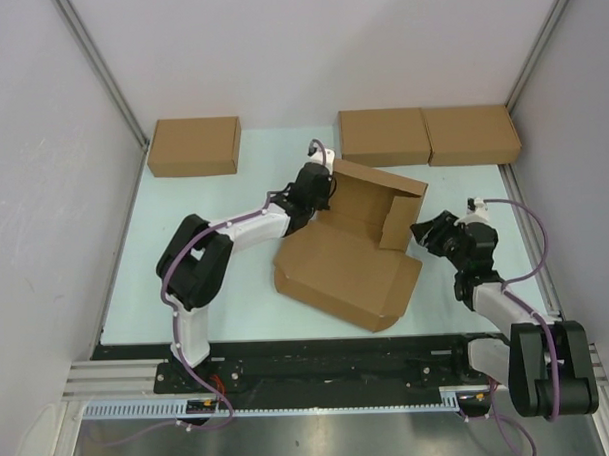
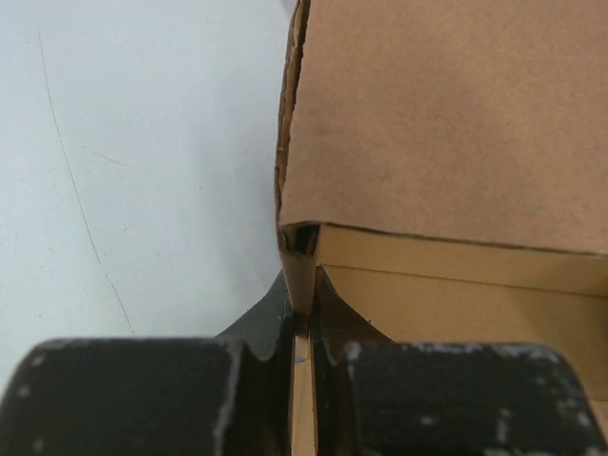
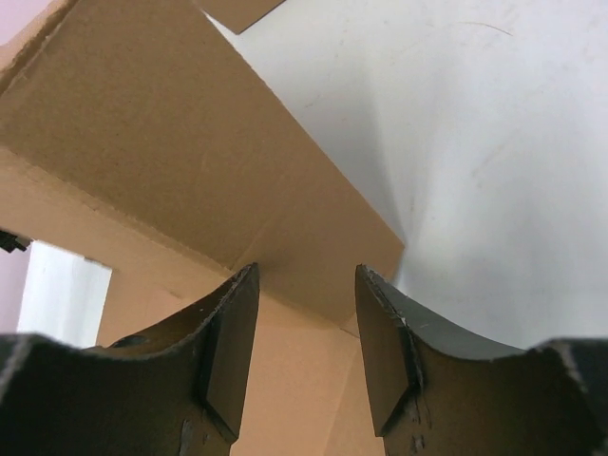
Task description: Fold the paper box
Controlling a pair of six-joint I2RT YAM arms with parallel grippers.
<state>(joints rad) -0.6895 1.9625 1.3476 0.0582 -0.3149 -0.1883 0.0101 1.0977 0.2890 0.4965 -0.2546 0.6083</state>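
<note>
The paper box (image 1: pixel 346 272) lies half folded at the table's middle, its wide lid panel flat toward me and its walls raised at the back. My left gripper (image 1: pixel 323 187) is at the box's back left corner, shut on the upright side wall. In the left wrist view the thin cardboard wall (image 2: pixel 302 275) runs straight in between the pads of that gripper (image 2: pixel 306 323). My right gripper (image 1: pixel 425 232) stands open just right of the raised right flap (image 1: pixel 394 225). In the right wrist view this gripper (image 3: pixel 306 275) has the flap (image 3: pixel 190 133) just past its tips, nothing pinched.
Three compact brown boxes sit along the back edge: one at the left (image 1: pixel 194 146), two side by side at the right (image 1: pixel 383 136) (image 1: pixel 471 134). Grey walls close in the pale table (image 1: pixel 184 202) on both sides.
</note>
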